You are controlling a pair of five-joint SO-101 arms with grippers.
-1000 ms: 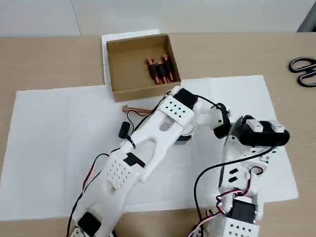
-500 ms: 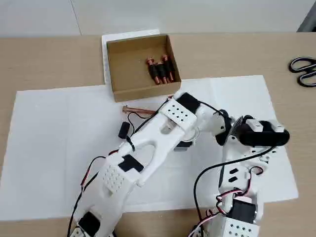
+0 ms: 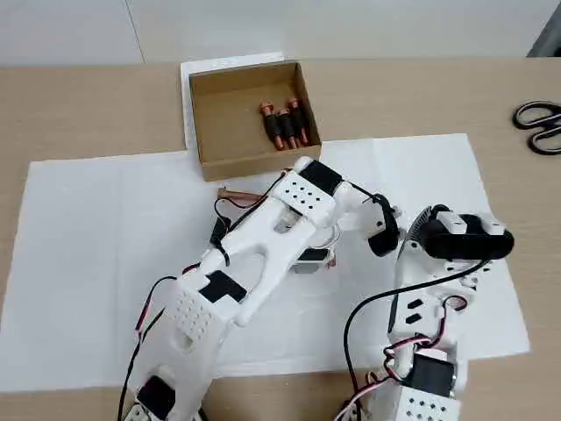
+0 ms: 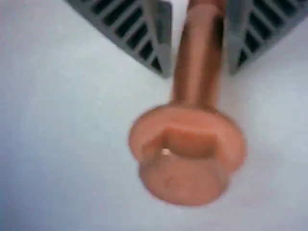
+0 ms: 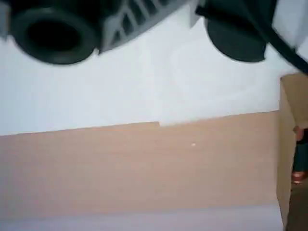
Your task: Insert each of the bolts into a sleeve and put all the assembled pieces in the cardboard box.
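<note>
My left gripper is shut on the shank of a copper bolt, whose flanged head faces the camera above the white paper. From above, this gripper sits at mid-table under the left arm. Just to its right, my right gripper is shut on a black sleeve, whose open bore shows beside a grey ribbed finger. The cardboard box stands at the back and holds three assembled pieces. One loose bolt lies on the paper in front of the box.
A white paper sheet covers the middle of the wooden table. Scissors lie at the far right edge. The box wall appears at the edge of the right wrist view.
The left arm has swung slightly left and its gripper end has drawn toward the front. The right gripper has stayed where it was.
</note>
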